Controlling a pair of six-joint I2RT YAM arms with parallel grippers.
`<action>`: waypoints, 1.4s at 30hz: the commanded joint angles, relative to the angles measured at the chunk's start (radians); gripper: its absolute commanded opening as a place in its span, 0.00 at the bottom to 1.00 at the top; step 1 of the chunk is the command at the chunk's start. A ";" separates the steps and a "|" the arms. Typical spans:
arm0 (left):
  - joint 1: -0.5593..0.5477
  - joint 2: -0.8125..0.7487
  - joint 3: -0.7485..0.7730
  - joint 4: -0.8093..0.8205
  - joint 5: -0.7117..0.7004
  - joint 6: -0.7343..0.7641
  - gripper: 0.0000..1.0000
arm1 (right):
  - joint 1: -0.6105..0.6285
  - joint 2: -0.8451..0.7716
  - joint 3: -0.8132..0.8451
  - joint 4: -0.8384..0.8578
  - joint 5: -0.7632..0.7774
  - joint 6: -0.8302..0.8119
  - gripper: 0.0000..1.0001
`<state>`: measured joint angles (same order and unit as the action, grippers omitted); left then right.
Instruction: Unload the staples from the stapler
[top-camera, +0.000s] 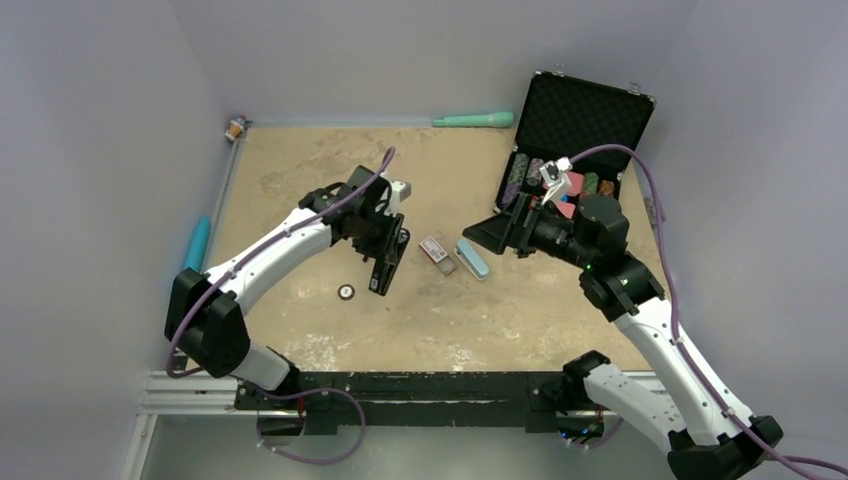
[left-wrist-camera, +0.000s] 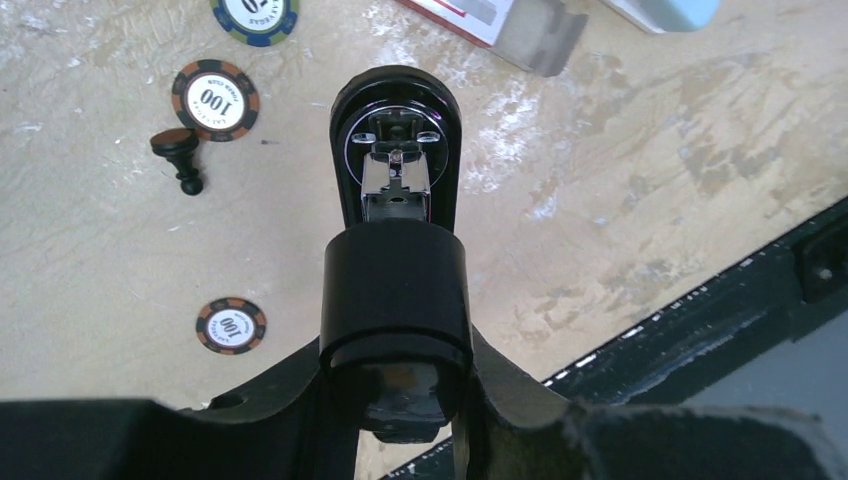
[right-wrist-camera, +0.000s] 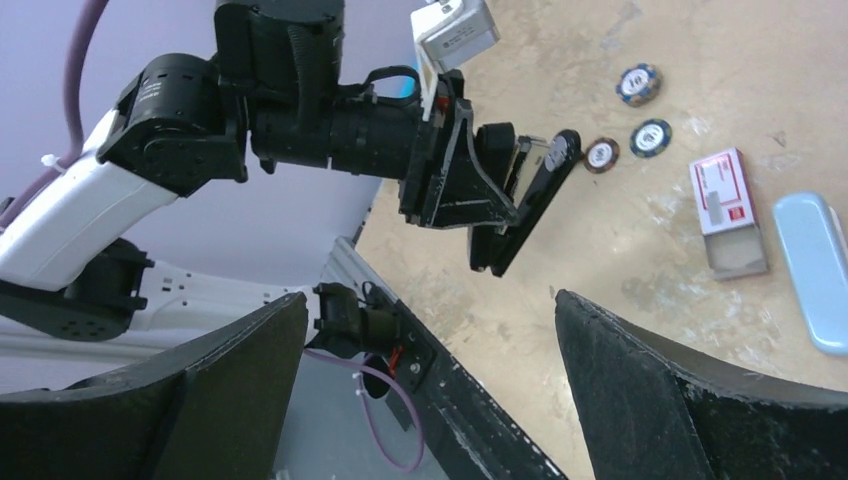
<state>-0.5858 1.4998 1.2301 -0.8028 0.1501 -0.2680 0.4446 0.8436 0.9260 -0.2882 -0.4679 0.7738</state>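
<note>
Sandy tan tabletop (top-camera: 560, 310), pale grey walls all round. Got the left gripper (top-camera: 385, 235) clamped on the back end of a black stapler (right-wrist-camera: 530, 195), up off the surface a bit left of centre, tilted with the back end toward the near edge. Looks swung open from the left wrist view, with a silvery channel (left-wrist-camera: 396, 185) on show inside. Can't honestly pick out the staples themselves. Might be sitting in that channel, but too small and shiny to say.

Got the right gripper (right-wrist-camera: 425, 310) hanging over the right side, fingers spread wide, holding nothing, aimed left at the stapler and well apart from it.

Lying flat just right of the stapler: a small pink-and-white box (top-camera: 438, 250), then a pale blue bar (top-camera: 472, 258) just beside it. One poker chip (top-camera: 345, 291) just left of the stapler's back end, plus a little black knob (left-wrist-camera: 180, 155) near a few more chips in the left wrist view. Far right: an open black case (top-camera: 590, 110) with rows of chips in it. Teal microphone (top-camera: 473, 120) along the far edge.
</note>
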 joint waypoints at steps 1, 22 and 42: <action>-0.002 -0.065 0.099 -0.033 0.100 -0.050 0.00 | -0.002 0.030 0.028 0.100 -0.085 -0.028 0.99; 0.009 -0.120 0.405 -0.032 0.576 -0.197 0.00 | -0.019 0.182 0.172 0.515 -0.280 -0.017 0.99; 0.060 -0.146 0.358 0.492 0.972 -0.468 0.00 | -0.136 0.272 0.201 0.768 -0.476 0.198 0.99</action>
<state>-0.5304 1.3861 1.5723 -0.4644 1.0084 -0.6849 0.3119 1.1358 1.1492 0.4168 -0.9123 0.9379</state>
